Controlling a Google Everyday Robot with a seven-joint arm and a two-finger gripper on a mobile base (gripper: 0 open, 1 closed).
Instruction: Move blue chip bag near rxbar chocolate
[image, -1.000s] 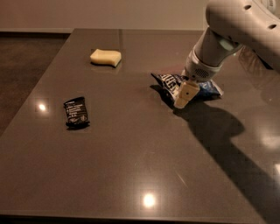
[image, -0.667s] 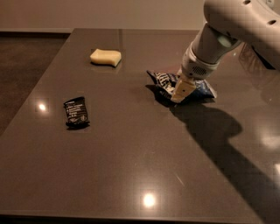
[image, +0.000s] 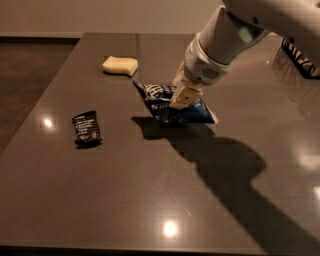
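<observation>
The blue chip bag (image: 172, 107) is crumpled dark-blue foil with white lettering and sits near the middle of the dark table (image: 150, 190). My gripper (image: 181, 96) comes down from the upper right and is shut on the bag's top, holding it slightly raised with a shadow under it. The rxbar chocolate (image: 86, 128), a small black wrapper with white print, lies flat on the table to the left of the bag, well apart from it.
A pale yellow sponge (image: 120, 65) lies at the back left of the table. A dark striped object (image: 300, 57) sits at the far right edge. The table's left edge drops to a dark floor (image: 25, 80).
My gripper has moved left with the blue chip bag in it, closer to the rxbar chocolate. The bar and the sponge have not moved.
</observation>
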